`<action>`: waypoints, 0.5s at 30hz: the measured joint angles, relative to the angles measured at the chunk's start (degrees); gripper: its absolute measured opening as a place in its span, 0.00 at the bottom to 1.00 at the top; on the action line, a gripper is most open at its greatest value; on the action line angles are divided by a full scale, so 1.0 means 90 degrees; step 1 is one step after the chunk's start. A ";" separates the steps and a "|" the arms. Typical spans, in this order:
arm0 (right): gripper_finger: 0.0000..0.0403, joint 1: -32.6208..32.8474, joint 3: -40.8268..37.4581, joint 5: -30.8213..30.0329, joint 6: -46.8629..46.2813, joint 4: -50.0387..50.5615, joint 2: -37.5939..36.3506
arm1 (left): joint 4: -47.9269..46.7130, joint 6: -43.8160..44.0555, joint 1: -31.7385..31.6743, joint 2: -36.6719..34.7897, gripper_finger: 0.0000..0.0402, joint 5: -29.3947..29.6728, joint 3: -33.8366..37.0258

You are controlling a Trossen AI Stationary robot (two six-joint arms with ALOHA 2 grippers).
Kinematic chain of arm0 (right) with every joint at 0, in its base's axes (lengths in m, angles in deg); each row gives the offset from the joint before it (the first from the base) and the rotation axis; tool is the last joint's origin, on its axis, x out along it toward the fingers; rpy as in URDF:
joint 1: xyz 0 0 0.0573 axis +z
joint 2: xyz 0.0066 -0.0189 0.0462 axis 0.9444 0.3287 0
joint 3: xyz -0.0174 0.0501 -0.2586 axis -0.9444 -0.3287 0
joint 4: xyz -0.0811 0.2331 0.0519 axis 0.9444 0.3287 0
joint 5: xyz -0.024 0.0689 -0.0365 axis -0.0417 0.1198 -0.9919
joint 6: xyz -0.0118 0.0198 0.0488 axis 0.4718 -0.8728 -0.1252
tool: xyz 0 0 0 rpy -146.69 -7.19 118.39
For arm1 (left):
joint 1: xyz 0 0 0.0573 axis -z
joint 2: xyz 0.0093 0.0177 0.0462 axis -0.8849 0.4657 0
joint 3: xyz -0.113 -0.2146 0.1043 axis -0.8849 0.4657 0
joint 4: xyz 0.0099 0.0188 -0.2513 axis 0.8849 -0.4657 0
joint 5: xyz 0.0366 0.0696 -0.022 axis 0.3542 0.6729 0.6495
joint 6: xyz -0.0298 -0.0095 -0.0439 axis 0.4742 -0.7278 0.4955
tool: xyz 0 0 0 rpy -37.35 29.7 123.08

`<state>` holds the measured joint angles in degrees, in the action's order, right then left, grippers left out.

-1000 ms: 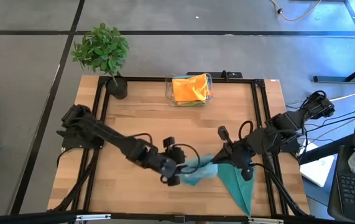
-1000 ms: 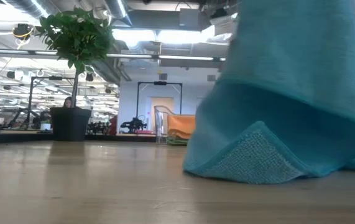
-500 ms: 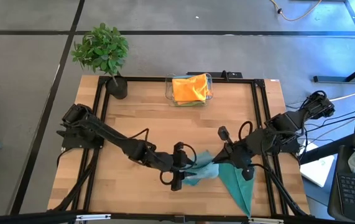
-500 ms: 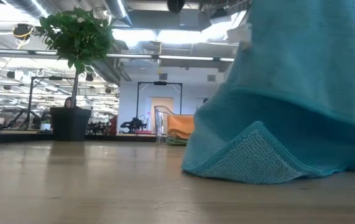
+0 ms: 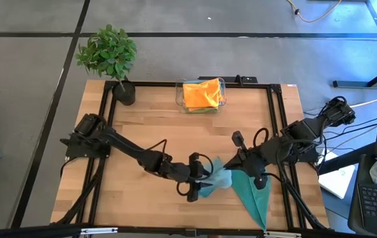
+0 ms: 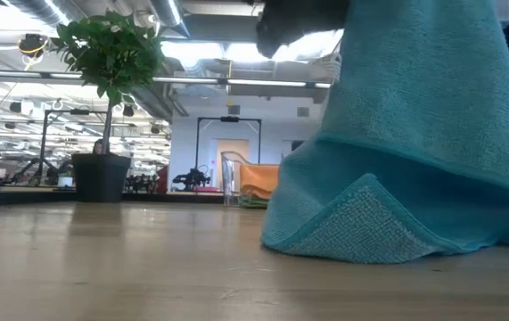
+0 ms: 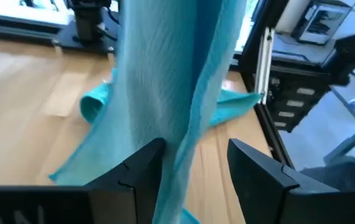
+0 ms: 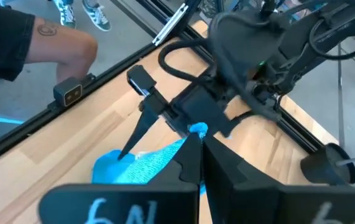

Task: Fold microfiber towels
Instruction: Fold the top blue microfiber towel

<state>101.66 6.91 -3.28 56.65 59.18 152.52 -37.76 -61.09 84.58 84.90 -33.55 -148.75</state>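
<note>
Wrist views alone show left gripper [image 7: 193, 165] fingers spread around teal towel [image 7: 165, 81], right gripper [image 8: 200, 134] pinching it.

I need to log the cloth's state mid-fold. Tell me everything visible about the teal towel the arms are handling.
The teal microfiber towel is soft, finely textured cloth, lifted at the table's front. The right end effector is shut on its raised part. It drapes down, a corner resting folded on the wooden table. A hanging fold passes between the left end effector's open fingers.
</note>
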 joint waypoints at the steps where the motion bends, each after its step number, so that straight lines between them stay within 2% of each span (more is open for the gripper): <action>1: 0.02 0.0002 0.0000 0.0000 0.0000 0.0034 0.0000 | -0.0019 0.0005 0.0004 0.0041 0.43 -0.0042 -0.0002; 9: 0.02 0.0002 0.0000 -0.0002 -0.0045 0.0153 0.0000 | -0.0407 0.0002 0.0266 0.0077 0.43 -0.0857 -0.0005; 15: 0.02 0.0001 0.0000 -0.0005 -0.0051 0.0151 0.0000 | -0.0731 0.0325 0.0373 0.0075 0.42 -0.0698 -0.0005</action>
<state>101.67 6.91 -3.32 56.19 60.54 152.52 -44.34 -58.16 87.93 85.57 -39.83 -148.79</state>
